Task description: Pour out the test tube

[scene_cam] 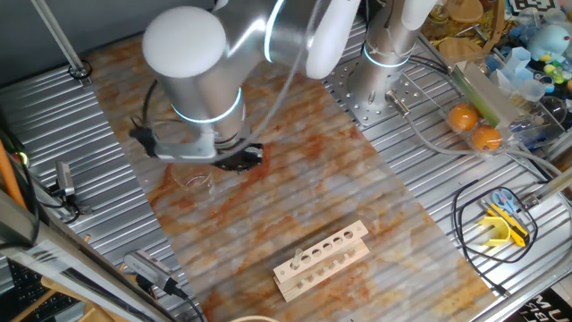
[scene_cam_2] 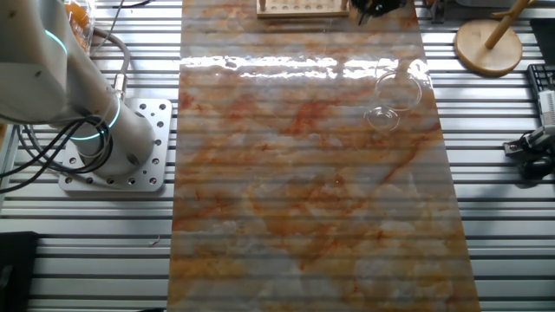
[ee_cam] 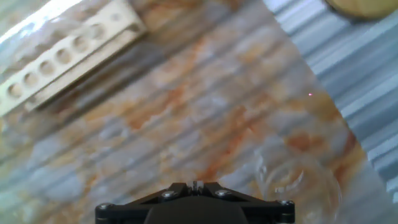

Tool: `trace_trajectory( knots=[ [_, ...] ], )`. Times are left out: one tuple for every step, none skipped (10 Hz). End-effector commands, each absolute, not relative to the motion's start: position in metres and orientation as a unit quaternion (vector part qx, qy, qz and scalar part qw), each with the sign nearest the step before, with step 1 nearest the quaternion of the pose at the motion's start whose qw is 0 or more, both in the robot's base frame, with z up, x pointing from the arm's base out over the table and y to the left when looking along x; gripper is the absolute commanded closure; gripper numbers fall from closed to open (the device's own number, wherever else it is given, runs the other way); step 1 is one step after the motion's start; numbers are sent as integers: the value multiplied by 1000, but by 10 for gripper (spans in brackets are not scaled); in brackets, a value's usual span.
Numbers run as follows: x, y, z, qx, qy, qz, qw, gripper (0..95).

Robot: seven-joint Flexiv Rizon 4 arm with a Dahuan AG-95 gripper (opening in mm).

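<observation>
My gripper (scene_cam: 243, 159) hangs well above the marbled mat, just right of the wide clear beaker (scene_cam: 197, 182). In the hand view the jaws (ee_cam: 196, 185) stand together with no test tube between them. The beaker (ee_cam: 298, 183) lies below and to the right of the jaws. In the other fixed view only the gripper's tip (scene_cam_2: 375, 7) shows at the top edge, beyond the beaker (scene_cam_2: 396, 94). The wooden rack (scene_cam: 322, 260) has empty holes.
The rack also shows at the top left of the hand view (ee_cam: 65, 53) and at the top edge of the other fixed view (scene_cam_2: 302, 7). Two oranges (scene_cam: 474, 125), scissors (scene_cam: 505, 219), a wooden stand (scene_cam_2: 490, 43) and the arm's base (scene_cam_2: 113, 143) sit off the mat.
</observation>
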State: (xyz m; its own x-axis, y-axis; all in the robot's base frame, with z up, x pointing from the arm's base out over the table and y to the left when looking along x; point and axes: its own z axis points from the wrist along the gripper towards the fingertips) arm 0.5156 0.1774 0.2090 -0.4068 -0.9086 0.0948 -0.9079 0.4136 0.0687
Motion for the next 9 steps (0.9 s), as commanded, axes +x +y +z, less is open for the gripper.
trace_trajectory(
  knots=[
    [508,210,215,608,-792,-7,46,950],
    [507,218,216,606,-794,-7,44,950],
    [506,228,216,603,-797,-11,38,950],
    [505,234,216,602,-798,-11,37,950],
    [504,246,214,598,-800,-13,35,950],
    [503,254,212,597,-801,-14,35,950],
    [503,256,212,591,-806,-10,37,950],
    [503,256,212,587,-809,-5,33,950],
    [503,256,212,601,-799,2,30,950]
  ],
)
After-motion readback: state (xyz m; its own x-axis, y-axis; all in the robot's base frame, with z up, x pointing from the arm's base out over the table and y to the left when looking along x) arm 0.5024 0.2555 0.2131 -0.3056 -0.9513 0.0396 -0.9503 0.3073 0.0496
